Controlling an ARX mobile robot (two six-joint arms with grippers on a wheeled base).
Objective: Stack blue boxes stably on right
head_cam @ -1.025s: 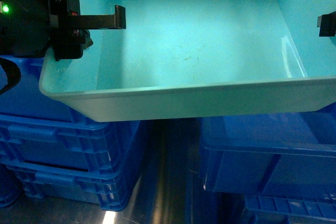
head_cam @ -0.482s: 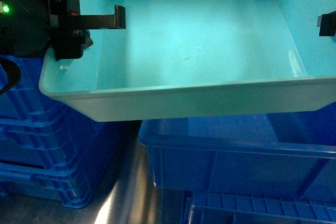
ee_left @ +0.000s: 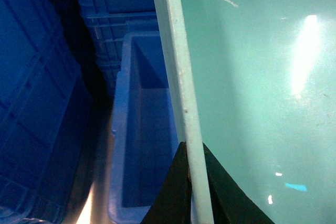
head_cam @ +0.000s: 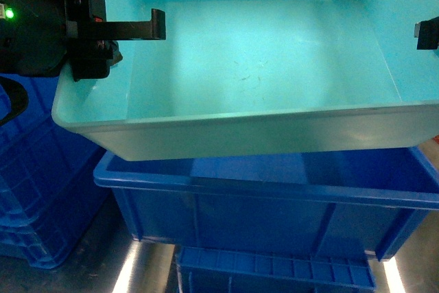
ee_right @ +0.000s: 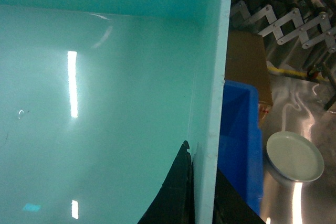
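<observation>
Shiny metal floor point(head_cam: 144, 272) is showing at 6 o'clock in the head view, with dark blue ribbed crates point(head_cam: 34, 190) stacking up at 9 o'clock.

We are holding the pale turquoise tub point(head_cam: 260, 66) up in the air, one arm on each side wall. It is filling most of the head view, open side up, nothing inside it.

Left gripper point(ee_left: 190, 182): jaws are clenching the tub's left wall, one finger inside, one outside; the wrist view is showing the rim point(ee_left: 181, 87) running straight between them. In the head view we are seeing its inner finger point(head_cam: 140, 27) reaching over the rim at 10 o'clock.

Right gripper point(ee_right: 202, 187): jaws are pinching the right wall the same way. Only a small black piece of it is peeking in at 3 o'clock in the head view.

Directly under the tub a dark blue open crate point(head_cam: 274, 204) is sitting, its rim just below the tub's base; we cannot tell whether they are touching.

Right wrist view is also showing a brown cardboard box point(ee_right: 247, 66) and a pale round plate point(ee_right: 294, 157) on the floor at 4 o'clock.
</observation>
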